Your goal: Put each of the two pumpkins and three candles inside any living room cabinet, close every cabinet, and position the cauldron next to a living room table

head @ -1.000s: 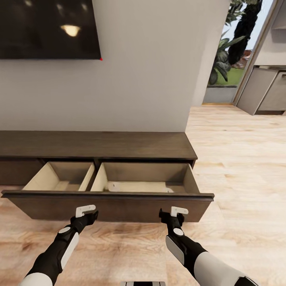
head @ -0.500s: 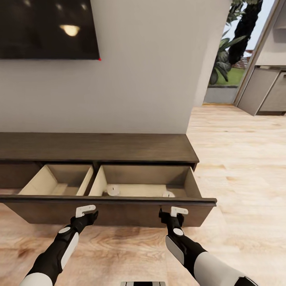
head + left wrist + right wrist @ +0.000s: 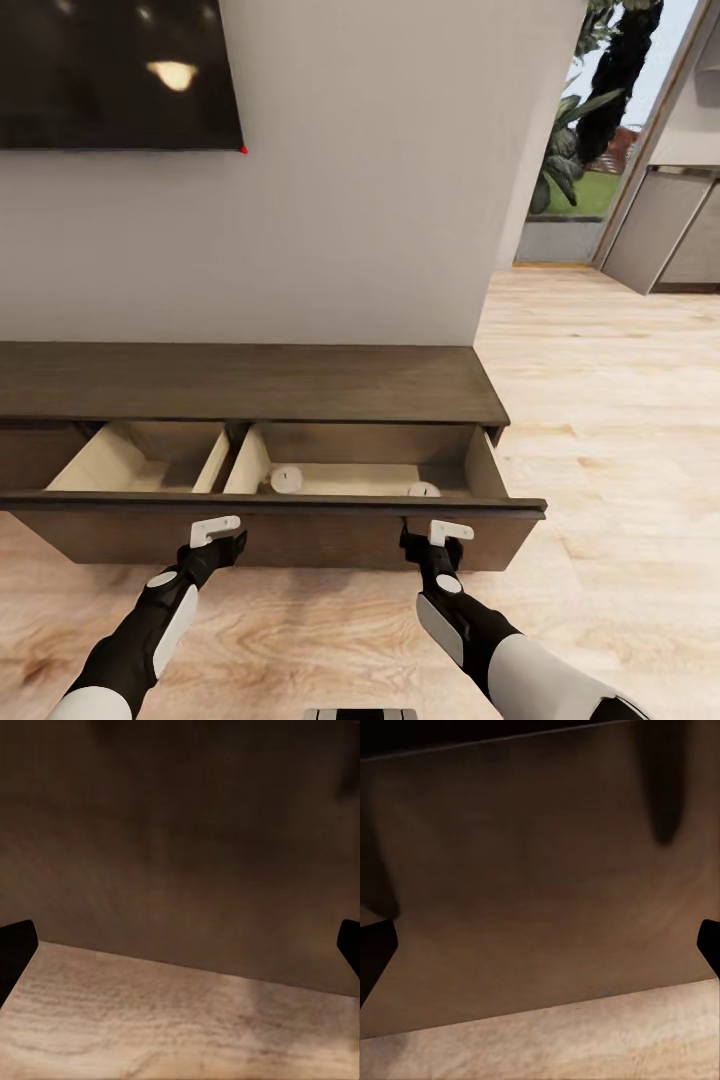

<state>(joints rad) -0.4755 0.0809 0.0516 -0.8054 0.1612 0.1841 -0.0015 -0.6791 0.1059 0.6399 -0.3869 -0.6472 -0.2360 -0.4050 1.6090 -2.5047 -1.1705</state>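
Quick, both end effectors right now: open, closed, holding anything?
Left end effector: open, empty, facing the dark brown wood drawer front.
Right end effector: open, empty, facing the same drawer front.

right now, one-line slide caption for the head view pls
Both open grippers, left gripper and right gripper, face the cabinet's open drawer front, two candles inside.

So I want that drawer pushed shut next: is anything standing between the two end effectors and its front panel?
Nothing visible does. The left end effector and right end effector sit right at the dark drawer front, both open. Two candles lie low inside the drawer.
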